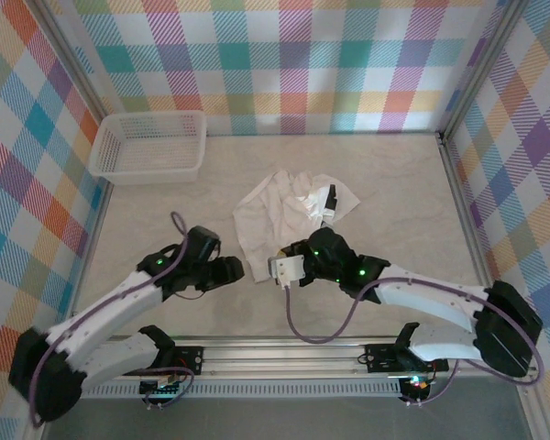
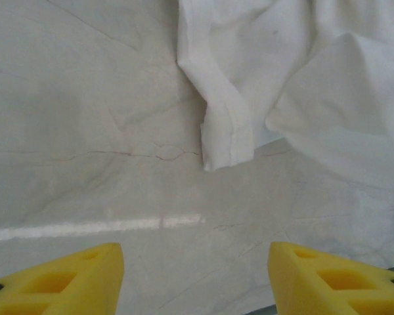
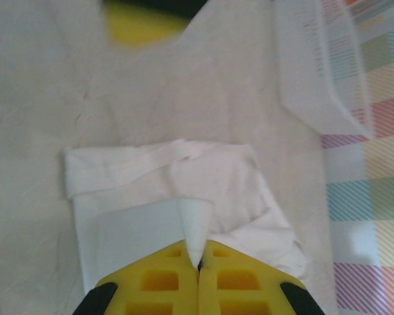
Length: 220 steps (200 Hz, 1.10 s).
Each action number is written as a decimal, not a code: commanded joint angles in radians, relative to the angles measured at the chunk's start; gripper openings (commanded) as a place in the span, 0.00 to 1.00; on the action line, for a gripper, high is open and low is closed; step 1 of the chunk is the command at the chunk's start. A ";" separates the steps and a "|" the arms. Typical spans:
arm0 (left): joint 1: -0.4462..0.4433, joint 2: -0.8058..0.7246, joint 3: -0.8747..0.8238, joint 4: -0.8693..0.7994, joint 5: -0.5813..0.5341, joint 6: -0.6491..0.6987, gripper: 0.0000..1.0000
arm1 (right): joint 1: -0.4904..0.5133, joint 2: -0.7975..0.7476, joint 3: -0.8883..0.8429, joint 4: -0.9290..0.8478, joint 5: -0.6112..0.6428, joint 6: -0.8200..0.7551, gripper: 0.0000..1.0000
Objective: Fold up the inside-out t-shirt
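**Inspector:** Where is the shirt lying?

**Assistant:** It is lying crumpled at the middle of the table, in front of both arms. It is sitting well apart from the basket in the far left corner.

**Inspector:** How is it going to handle?

**Assistant:** In my judgement it is light, thin and limp. It is creasing and bunching freely and holding no shape, so it is likely to sag and drag when lifted at one point. It is not fragile. The risks are catching two layers at once, or a single layer slipping from the pads.

**Inspector:** Where are you advising a hold?

**Assistant:** At edges and corners, meaning the hem or the sleeve ends, one per arm and well spread. In the left wrist view a folded, seamed tab is pointing toward the fingers, and it is looking like a fair target.

**Inspector:** And the grippers?

**Assistant:** The right gripper is clenching a peak of white cloth at the shirt's near edge, with its jaws meeting on it. The left gripper is standing released and holding nothing. It is hovering over bare table just short of that tab.

**Inspector:** Containers?

**Assistant:** The basket. It is showing nothing inside, as far as the overhead view is telling.
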 commanded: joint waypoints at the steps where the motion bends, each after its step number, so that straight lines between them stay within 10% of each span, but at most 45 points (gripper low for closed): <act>1: 0.008 0.161 0.090 0.129 0.079 0.012 0.61 | -0.008 -0.061 -0.029 0.062 -0.004 0.098 0.00; 65: -0.059 0.620 0.331 0.051 -0.011 0.132 0.50 | -0.033 -0.150 -0.029 0.051 0.005 0.179 0.00; 85: -0.057 0.663 0.330 0.029 -0.067 0.148 0.29 | -0.057 -0.167 -0.025 0.103 0.078 0.248 0.00; 104: -0.033 0.616 0.319 0.011 -0.097 0.160 0.00 | -0.112 -0.200 0.001 0.135 0.121 0.327 0.00; 220: 0.478 0.057 0.859 -0.468 -0.184 0.435 0.00 | -0.643 -0.151 0.677 -0.093 0.368 1.114 0.00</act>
